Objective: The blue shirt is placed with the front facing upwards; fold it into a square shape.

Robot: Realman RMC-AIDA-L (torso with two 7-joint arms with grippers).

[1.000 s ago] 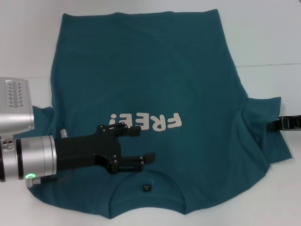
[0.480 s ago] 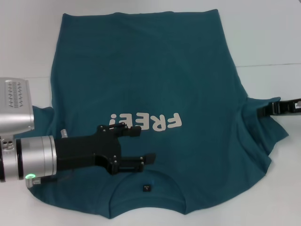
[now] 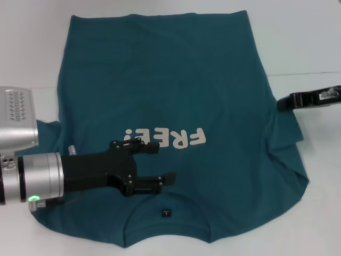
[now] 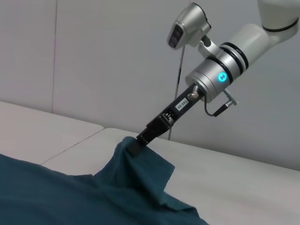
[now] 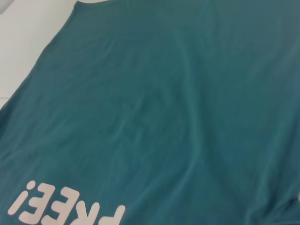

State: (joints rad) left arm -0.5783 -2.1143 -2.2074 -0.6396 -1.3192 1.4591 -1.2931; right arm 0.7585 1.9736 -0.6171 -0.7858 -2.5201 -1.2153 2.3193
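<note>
The blue shirt (image 3: pixel 176 96) lies front-up on the white desk (image 3: pixel 298 37), lettering toward 6 o'clock. The right hand (image 3: pixel 282 103), at 3 o'clock, is clenched on the right sleeve (image 4: pixel 140 161), lifting it clear of the desk. The left hand (image 3: pixel 160 164), released with fingers (image 3: pixel 166 178) spread, sits over the chest at 7 o'clock

Your two silver arms, black grippers.
Left gripper (image 3: pixel 154 162) has a green wrist light; right gripper (image 4: pixel 136 146) a cyan one at 2 o'clock.
</note>
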